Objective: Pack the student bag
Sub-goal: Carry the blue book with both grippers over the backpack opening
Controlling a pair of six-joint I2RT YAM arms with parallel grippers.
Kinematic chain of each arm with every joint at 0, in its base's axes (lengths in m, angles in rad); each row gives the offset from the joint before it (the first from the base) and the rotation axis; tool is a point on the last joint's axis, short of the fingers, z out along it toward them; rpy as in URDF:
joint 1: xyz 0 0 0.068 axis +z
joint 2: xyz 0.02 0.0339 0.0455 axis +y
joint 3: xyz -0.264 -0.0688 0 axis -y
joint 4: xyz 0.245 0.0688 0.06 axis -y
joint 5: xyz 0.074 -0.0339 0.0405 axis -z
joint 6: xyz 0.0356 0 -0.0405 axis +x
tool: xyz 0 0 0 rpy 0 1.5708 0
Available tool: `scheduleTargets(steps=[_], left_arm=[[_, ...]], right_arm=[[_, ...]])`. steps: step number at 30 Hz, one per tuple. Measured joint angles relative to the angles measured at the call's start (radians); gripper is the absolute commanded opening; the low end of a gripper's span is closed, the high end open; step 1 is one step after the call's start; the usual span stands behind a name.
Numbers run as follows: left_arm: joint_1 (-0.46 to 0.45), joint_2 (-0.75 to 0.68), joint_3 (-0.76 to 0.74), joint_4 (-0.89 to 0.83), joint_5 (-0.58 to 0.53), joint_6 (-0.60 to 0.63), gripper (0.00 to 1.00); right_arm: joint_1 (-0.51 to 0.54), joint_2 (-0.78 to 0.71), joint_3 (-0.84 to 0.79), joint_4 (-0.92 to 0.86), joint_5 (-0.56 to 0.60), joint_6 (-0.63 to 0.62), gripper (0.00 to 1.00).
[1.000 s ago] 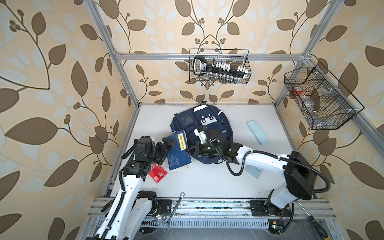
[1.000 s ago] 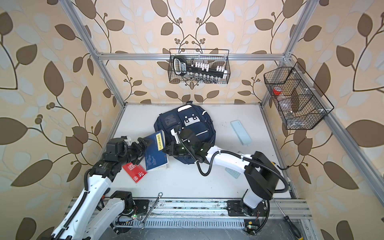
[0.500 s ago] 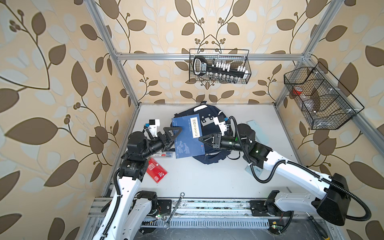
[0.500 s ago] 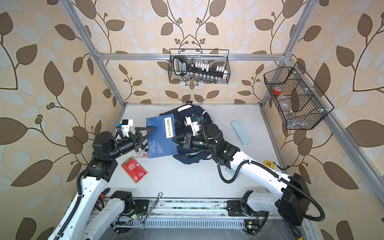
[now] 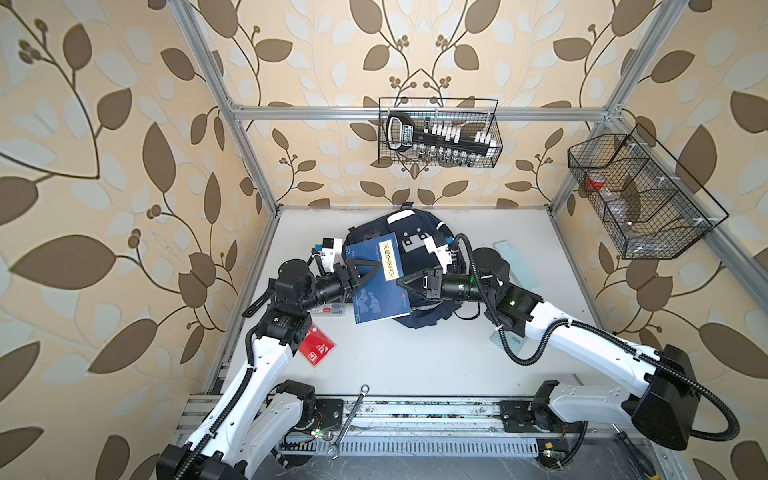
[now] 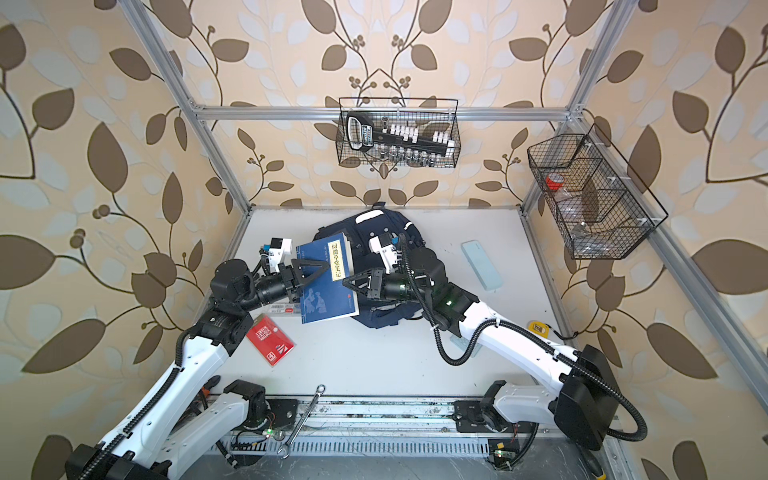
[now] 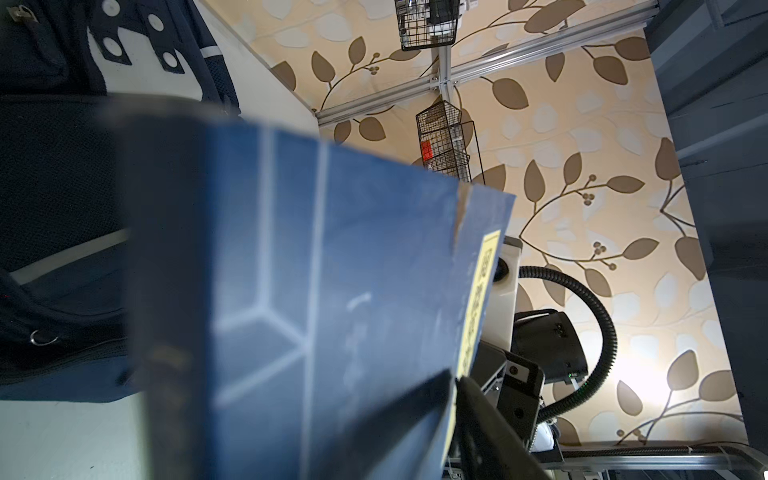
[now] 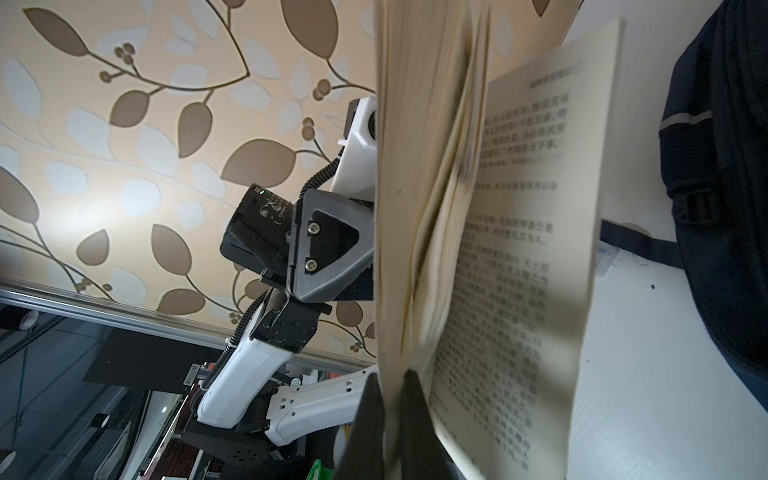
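Blue book [image 5: 380, 291], held aloft: student bag [image 5: 419, 264] lies on the table [image 5: 415, 365] partly beneath it; right gripper [image 8: 390, 386] pinches shut on its fanned page edge, left gripper [image 5: 370, 272] straddles its spine side, bite unconfirmable; best to seat the left grip fully before the right releases.
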Motion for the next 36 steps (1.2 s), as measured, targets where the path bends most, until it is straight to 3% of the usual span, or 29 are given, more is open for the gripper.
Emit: scheduleTargets(steps=[2, 3, 6, 8, 12, 16, 22, 25, 28, 35, 36], left_arm=[[-0.006, 0.004, 0.006, 0.003, 0.002, 0.002, 0.00], [-0.010, 0.006, 0.010, 0.005, 0.007, 0.002, 0.00], [-0.012, 0.013, 0.017, 0.020, 0.019, 0.005, 0.00], [-0.012, 0.019, 0.017, 0.038, 0.038, 0.003, 0.00], [-0.023, 0.038, 0.026, 0.096, 0.090, -0.012, 0.00], [-0.057, 0.047, 0.048, 0.117, 0.123, -0.008, 0.00], [-0.084, 0.047, 0.058, 0.123, 0.142, 0.011, 0.00], [-0.084, 0.049, 0.058, 0.123, 0.142, 0.014, 0.00], [-0.084, 0.050, 0.058, 0.123, 0.143, 0.019, 0.00], [-0.091, 0.050, 0.058, 0.121, 0.143, 0.031, 0.00], [-0.091, 0.050, 0.058, 0.117, 0.141, 0.042, 0.16]], right_arm=[[-0.011, -0.015, 0.000, -0.048, 0.005, -0.024, 0.50], [-0.023, -0.030, 0.000, -0.086, 0.010, -0.044, 0.63], [-0.079, -0.096, 0.000, -0.190, 0.018, -0.118, 0.82], [-0.130, -0.139, 0.000, -0.229, -0.009, -0.164, 0.88], [-0.161, -0.157, 0.000, -0.257, -0.118, -0.245, 0.91], [-0.150, -0.137, -0.001, -0.249, -0.206, -0.269, 0.91], [-0.060, -0.086, 0.001, -0.202, -0.249, -0.276, 0.91], [-0.031, -0.076, 0.000, -0.171, -0.256, -0.267, 0.86], [-0.021, -0.076, 0.000, -0.142, -0.246, -0.250, 0.72], [-0.017, -0.077, 0.000, -0.142, -0.179, -0.232, 0.00], [-0.018, -0.077, 0.000, -0.149, -0.169, -0.230, 0.00]])
